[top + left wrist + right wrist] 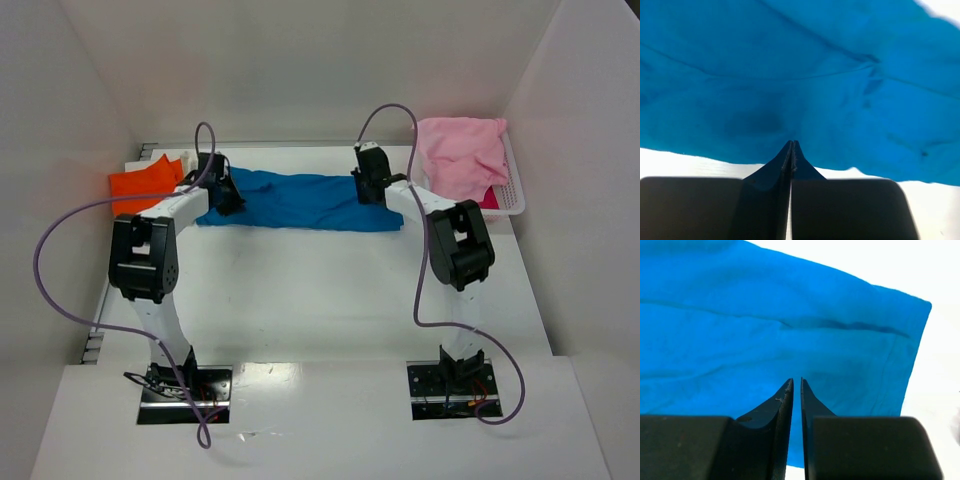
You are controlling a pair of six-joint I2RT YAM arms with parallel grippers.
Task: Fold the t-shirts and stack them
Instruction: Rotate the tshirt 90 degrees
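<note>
Your left claw (pixel 791 144): pressed together, tips at the blue t-shirt (pixel 800 75) edge. Your right claw (pixel 795 381): narrow slit, over the same shirt.

Your blue t-shirt (pixel 300 203) is soft, matt, creased cloth; the surface (pixel 300 290) looks smooth and matt; the basket (pixel 514 195), perforated plastic.

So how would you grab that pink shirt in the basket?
Probably from above, pinching the raised fold at the top of the pink shirt. It lies heaped and spills over the basket, whose walls would likely block a sideways approach, and no flat hem or corner shows clearly to aim at.
</note>
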